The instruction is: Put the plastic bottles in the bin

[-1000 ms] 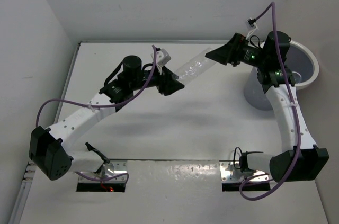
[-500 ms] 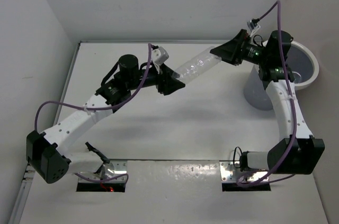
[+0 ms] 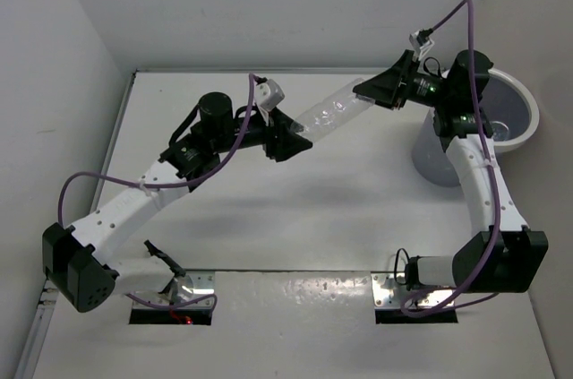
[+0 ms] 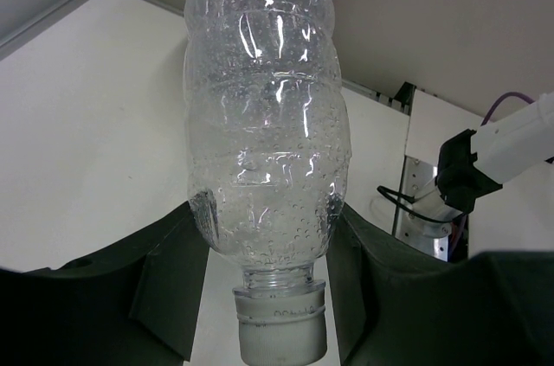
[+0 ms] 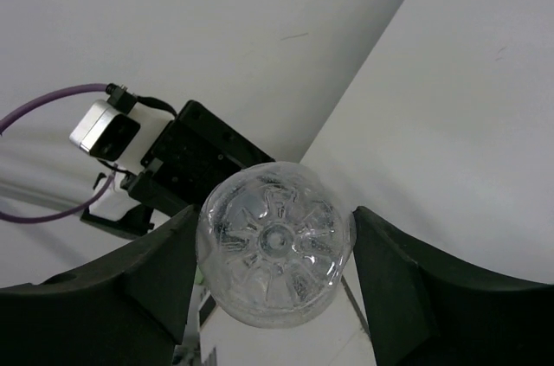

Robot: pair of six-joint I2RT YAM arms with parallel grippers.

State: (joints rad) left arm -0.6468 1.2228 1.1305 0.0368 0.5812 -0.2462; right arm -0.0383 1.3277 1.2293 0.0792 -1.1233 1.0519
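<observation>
One clear plastic bottle hangs in the air over the far middle of the table, stretched between both arms. My left gripper is shut on its shoulder just above the pale cap; the bottle rises between the dark fingers of that gripper. My right gripper is at the other end, its jaws pressed against both sides of the ribbed base. The bin, white-rimmed with grey walls, stands at the far right, partly hidden behind the right arm. Only this one bottle is in view.
White walls close the table at the back and left. Metal mounting plates with cables sit at the near edge. The right arm's forearm crosses in front of the bin's wall.
My right gripper has slid onto the bottle's base and its wide-open jaws have closed against it. The left arm shifted slightly, still holding the cap end.
</observation>
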